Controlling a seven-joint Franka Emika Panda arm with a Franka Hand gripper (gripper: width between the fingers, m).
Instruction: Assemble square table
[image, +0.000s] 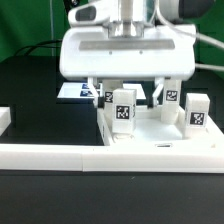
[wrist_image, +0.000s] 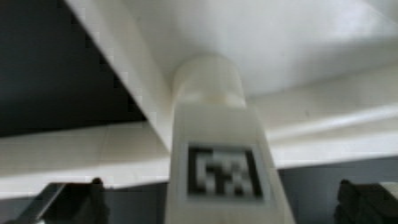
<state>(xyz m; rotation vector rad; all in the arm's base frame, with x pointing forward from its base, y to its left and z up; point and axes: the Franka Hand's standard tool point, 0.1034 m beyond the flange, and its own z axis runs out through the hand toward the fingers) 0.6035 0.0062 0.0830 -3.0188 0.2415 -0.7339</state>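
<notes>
Apparently well along, the square tabletop (image: 150, 135) rests against the border wall (image: 60, 155) with four legs standing on it, the open gripper (image: 127, 90) straddling one leg (wrist_image: 217, 130), perhaps still needing tightening.

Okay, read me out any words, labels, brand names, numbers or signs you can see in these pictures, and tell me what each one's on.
No words, brand names or numbers can be read in either view.
Black-and-white square tags, patterns only, no text: on the front leg, two legs at the exterior view's right, and the marker board.
The tag on the leg in the wrist view is blurred.
</notes>
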